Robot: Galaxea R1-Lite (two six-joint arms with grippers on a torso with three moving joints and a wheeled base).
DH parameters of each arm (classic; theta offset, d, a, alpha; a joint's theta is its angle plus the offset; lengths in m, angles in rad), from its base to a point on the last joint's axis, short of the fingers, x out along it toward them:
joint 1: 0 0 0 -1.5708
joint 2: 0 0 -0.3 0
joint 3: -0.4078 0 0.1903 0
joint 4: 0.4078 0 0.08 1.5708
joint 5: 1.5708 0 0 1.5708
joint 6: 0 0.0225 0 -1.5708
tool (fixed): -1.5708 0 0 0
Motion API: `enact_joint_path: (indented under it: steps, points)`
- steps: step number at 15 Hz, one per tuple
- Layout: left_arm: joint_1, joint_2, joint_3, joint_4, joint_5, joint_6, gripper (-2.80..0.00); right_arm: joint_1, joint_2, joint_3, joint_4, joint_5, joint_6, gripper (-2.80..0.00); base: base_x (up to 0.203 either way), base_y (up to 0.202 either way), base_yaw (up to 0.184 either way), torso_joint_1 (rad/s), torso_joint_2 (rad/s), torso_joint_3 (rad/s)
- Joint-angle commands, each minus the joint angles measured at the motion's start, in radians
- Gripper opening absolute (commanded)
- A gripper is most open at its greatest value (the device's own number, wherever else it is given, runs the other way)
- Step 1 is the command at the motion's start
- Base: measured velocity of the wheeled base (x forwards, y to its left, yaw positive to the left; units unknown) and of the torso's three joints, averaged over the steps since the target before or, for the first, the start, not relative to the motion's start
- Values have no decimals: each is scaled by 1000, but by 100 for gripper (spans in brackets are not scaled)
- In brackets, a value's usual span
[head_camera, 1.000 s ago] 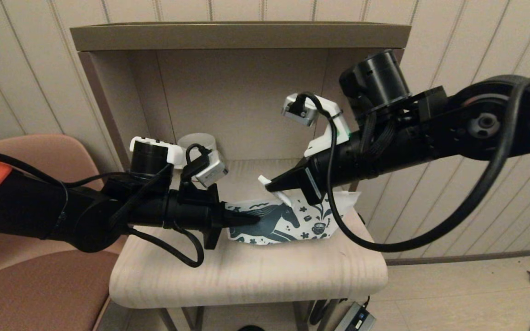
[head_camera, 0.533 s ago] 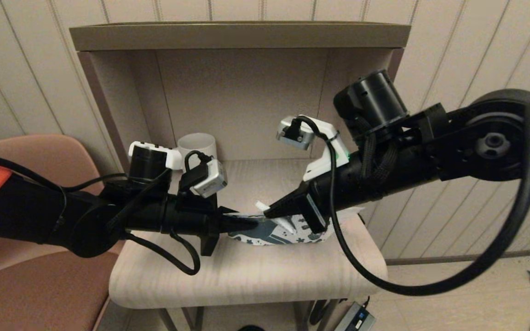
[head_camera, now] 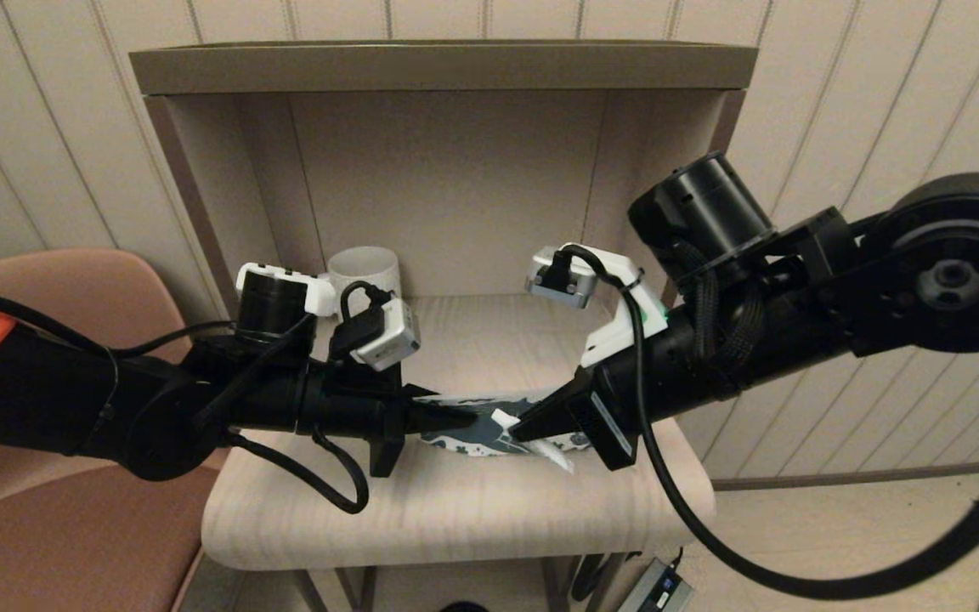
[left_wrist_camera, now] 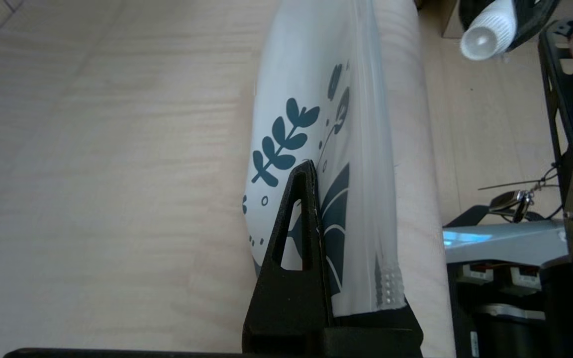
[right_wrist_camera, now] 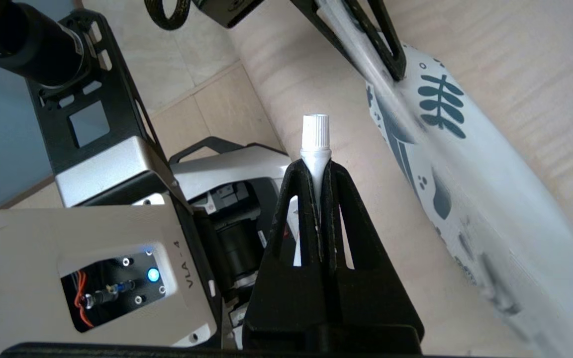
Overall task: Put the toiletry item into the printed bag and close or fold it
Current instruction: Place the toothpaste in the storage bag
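The printed bag (head_camera: 479,435) lies low on the wooden top, a white pouch with teal horse and leaf print (left_wrist_camera: 311,89) (right_wrist_camera: 465,164). My left gripper (head_camera: 466,417) (left_wrist_camera: 316,171) is shut on the bag's left edge; one black finger (left_wrist_camera: 294,233) presses the printed face and the other is hidden behind the pouch. My right gripper (head_camera: 520,429) (right_wrist_camera: 319,166) is shut on the toiletry item (head_camera: 532,438), a small white tube. Its ribbed cap (right_wrist_camera: 315,132) (left_wrist_camera: 485,32) sticks out past the fingertips, just in front of the bag and close to the left gripper's tip.
A white mug (head_camera: 362,265) stands at the back left, behind my left wrist. The light wooden top (head_camera: 455,510) sits inside a three-walled alcove (head_camera: 438,170). A brown chair (head_camera: 73,527) is at the left. The robot's base (right_wrist_camera: 117,238) shows below the front edge.
My right gripper has come down and forward with the tube, from above the bag to its front side. The bag has sunk lower and flatter; my left gripper has held its place.
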Motion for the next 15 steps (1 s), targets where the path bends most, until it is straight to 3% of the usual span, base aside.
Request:
enact_joint_path:
  steps: [1,3,5,8,11,13,15]
  points:
    - [0,-1,1,-3,-5,4,-280,-2,-3,-10,2,4,1,-280,0,0,0,0,0,0]
    - [0,4,19,-18,-2,32,-280,0,-8,-30,2,4,20,-280,0,0,0,0,0,0]
    - [0,12,56,-72,19,105,-280,0,-10,-60,5,3,65,-280,0,0,0,0,0,0]
    - [-2,31,88,-260,69,149,-280,0,-19,-143,30,1,228,-280,0,0,0,0,0,0]
    - [-15,7,82,-281,148,233,-280,5,-8,-279,145,1,401,-280,0,0,0,0,0,0]
    - [-39,-31,91,-282,226,348,-280,19,23,-411,288,2,532,-280,0,0,0,0,0,0]
    - [-54,-61,87,-283,271,398,-280,25,49,-452,398,3,648,-280,0,0,0,0,0,0]
